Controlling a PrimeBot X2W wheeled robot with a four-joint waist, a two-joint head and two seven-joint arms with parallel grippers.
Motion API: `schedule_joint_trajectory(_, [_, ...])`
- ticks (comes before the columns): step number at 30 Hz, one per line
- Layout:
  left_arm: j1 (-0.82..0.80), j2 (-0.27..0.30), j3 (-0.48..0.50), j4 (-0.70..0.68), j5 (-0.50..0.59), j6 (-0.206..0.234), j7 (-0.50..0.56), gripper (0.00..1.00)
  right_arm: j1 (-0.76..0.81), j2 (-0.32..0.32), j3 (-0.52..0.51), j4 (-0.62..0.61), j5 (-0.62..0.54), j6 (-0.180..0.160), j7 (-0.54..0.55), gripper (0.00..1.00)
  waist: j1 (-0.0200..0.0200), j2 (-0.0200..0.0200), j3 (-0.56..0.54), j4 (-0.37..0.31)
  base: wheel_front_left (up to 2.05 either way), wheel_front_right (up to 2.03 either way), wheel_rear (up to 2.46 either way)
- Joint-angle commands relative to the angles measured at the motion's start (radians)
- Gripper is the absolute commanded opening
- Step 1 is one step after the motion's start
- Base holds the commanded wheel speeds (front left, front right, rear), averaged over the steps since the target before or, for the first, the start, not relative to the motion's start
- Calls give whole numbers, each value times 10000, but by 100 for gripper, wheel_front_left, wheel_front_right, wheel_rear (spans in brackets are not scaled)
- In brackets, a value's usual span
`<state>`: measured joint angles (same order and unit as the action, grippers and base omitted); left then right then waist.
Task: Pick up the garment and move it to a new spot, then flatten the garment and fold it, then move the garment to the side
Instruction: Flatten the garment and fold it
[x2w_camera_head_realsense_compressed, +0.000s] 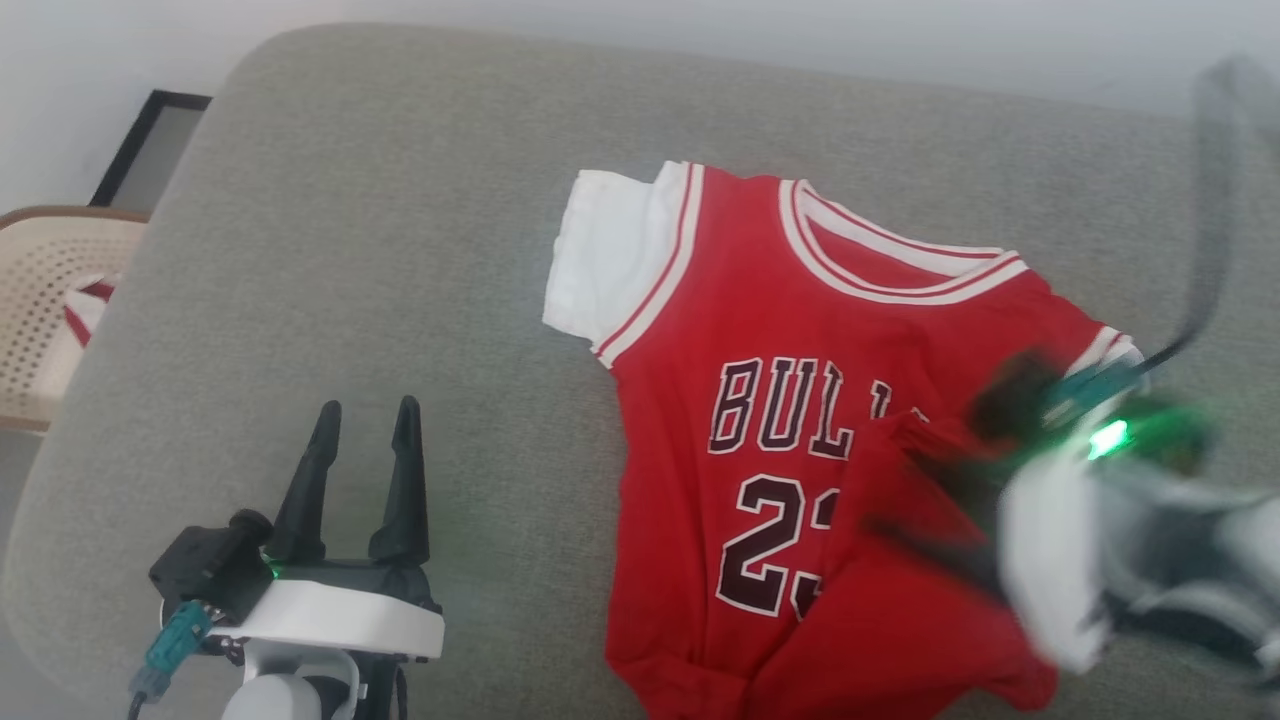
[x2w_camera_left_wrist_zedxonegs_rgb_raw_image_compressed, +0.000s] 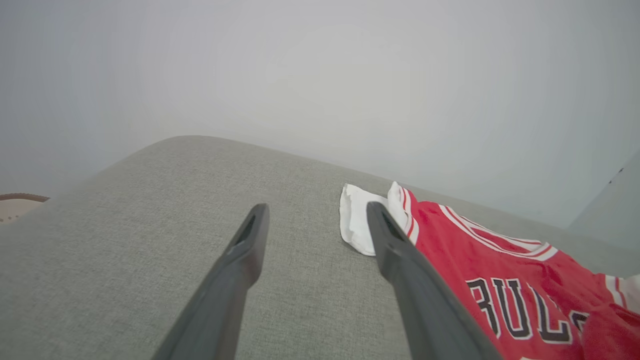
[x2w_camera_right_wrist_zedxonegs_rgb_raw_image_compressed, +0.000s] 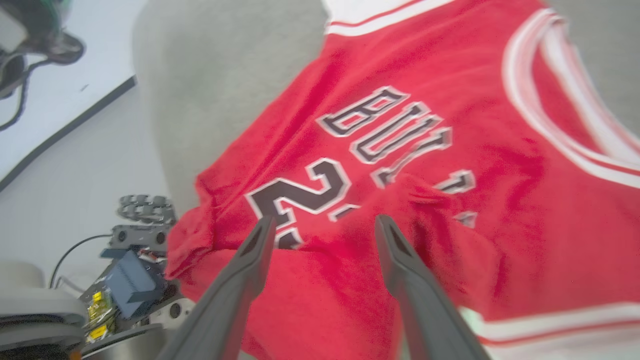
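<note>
While the garment lies face up on the right half of the grey cushion, its lower right flap is turned over onto the printed number. Its hem sits bunched at the cushion's front edge.

Several things could go wrong from here.
- **Trapped crease:** folding in this state would likely lock that flap into the fold as a crease.
- **Sliding off:** a pull toward the cushion's front edge could drag the hem off, since soft cloth slides easily on the weave.
- **Snagging:** the right tool hangs with its fingers apart and nothing between them, right over the loose flap. Its tips are clear of the cloth, but a careless sweep could catch the flap and rumple it further.
- **One-sided pull:** the left tool, also spread wide and empty, hangs over the cushion's bare left front part, well apart from the cloth. Flattening with one tool alone would probably shift the whole jersey instead of spreading it.

The head view gives the full layout, with the white sleeve toward the cushion's back and both arms in place. It blurs the right tool too much to read its jaws.

The right wrist view settles that. It also shows the cushion's front edge with the robot's base below it.

The left wrist view adds the pale wall behind the cushion and the sleeve just beyond one fingertip.
</note>
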<state>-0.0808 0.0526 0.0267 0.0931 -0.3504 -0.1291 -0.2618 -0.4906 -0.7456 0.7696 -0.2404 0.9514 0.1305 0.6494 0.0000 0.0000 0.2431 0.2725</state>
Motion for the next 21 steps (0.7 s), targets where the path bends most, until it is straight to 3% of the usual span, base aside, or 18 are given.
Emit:
schedule_joint_trajectory(1, [90, -16, -34, -51, 69, -15, -45, 100, 99, -306, -649, -80, 149, 4, 135, 100, 0, 0, -12, -183, 0, 0, 0])
schedule_joint_trajectory(5, [-142, -13, -237, -17, 9, -15, -44, 100, 108, -1247, -2817, 607, 194, 4, 722, 100, 0, 0, 153, -241, 0, 0, 0])
schedule_joint_trajectory(10, [-353, -16, -492, 119, -91, -16, -44, 100, 204, -1552, -4241, 2130, -248, 4, 1111, 100, 0, 0, 449, -47, 0, 0, 0])
schedule_joint_trajectory(15, [-543, -20, -639, 223, -216, -16, -44, 100, 776, -1417, -4833, 3175, -531, 5, 1345, 100, 0, 0, 777, 244, 0, 0, 0])
schedule_joint_trajectory(21, [-678, -16, -629, 187, -312, -16, -44, 100, 1026, -1052, -4729, 3090, -356, 4, 1519, 100, 0, 0, 1078, 328, 0, 0, 0])
